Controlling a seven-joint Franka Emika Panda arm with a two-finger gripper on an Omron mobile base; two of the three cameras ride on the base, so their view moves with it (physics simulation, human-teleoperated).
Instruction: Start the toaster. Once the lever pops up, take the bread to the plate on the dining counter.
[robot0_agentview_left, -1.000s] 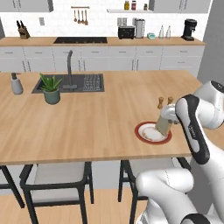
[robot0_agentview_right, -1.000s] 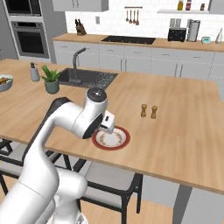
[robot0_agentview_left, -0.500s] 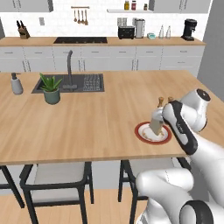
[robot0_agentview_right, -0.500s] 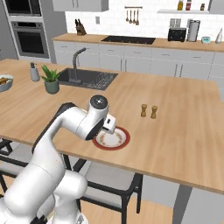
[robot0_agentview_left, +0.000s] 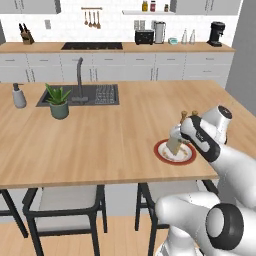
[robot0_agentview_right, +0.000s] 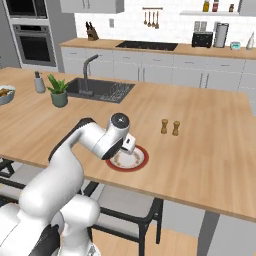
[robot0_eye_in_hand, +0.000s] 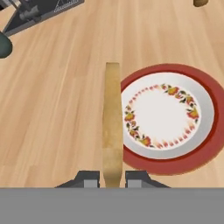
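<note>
Bread over the plate, release pending

The tool (robot0_eye_in_hand: 112, 179), clamped on the bread (robot0_eye_in_hand: 112, 127), holds the slice edge-on above the plate's (robot0_eye_in_hand: 205, 144) left rim at centre frame of the hand view; I judge it should shift toward the white middle and lower before opening, so the slice doesn't tip onto the surface (robot0_eye_in_hand: 52, 109).

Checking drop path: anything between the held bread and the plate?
Nothing. In the hand view the bread, edge-on in the shut claw, hangs over the plate's rim, with no object between.
</note>
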